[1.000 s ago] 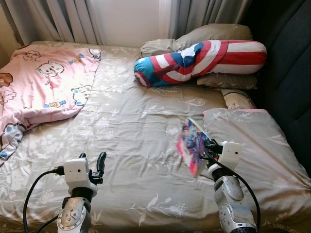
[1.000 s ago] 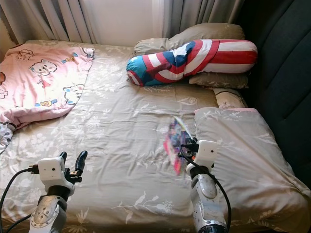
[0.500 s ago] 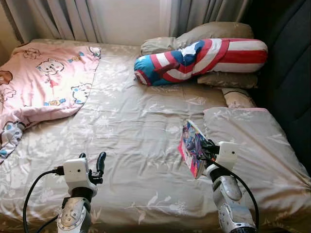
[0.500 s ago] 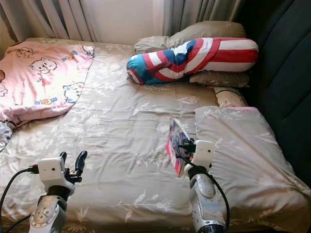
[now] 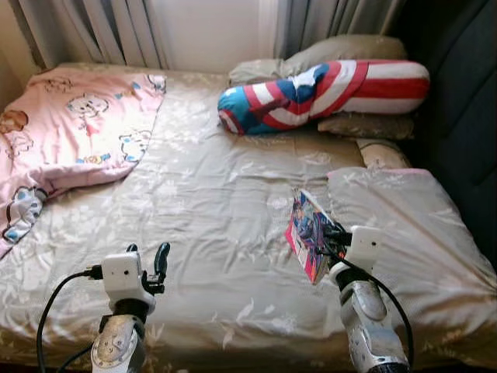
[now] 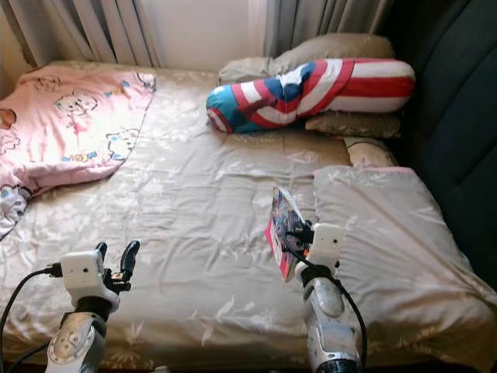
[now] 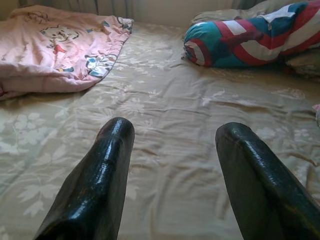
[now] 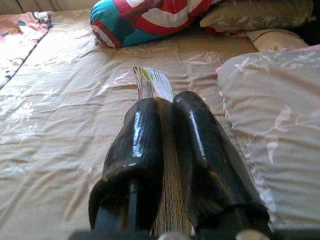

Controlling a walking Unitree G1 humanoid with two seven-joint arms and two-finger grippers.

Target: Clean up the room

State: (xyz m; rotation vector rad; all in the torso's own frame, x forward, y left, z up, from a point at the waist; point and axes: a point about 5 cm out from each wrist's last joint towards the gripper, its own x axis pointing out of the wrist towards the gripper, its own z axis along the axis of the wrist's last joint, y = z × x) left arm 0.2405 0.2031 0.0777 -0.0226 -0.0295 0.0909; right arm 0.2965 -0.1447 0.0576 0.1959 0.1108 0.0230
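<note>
With both arms raised over the near edge of the bed (image 5: 233, 233), the right pincer (image 5: 330, 237) is clamped on a thin colourful book (image 5: 308, 233). The book stands on edge, tilted, held above the tan floral sheet, just left of a tan pillow (image 5: 404, 233) that lies at the bed's right side. In the right wrist view the two black fingers (image 8: 142, 150) sit pressed against either face of the book, its page edges showing between and past the tips.

Left pincer (image 5: 147, 260): fingers apart, nothing between them, hovering over the sheet near the bed's front left. Left wrist view shows the gap between the fingers (image 7: 105, 165) with bare sheet beyond.

Mid-bed: wrinkled sheet, sunlit patches.

Far left: pink cartoon-print blanket (image 5: 74, 132) bunched along the left side, reaching up to the far edge of the bed.

Far right, at the head: long bolster (image 5: 326, 93) in red/white stripes with blue and a star-shield print, lying across two tan pillows (image 5: 342, 54). One more small pillow (image 5: 384, 151) sits between those and the near pillow.

Behind the bed: grey curtains (image 5: 101, 27) either side of a bright window. Dark padded panel (image 5: 462, 101) runs along the right side of the bed.
</note>
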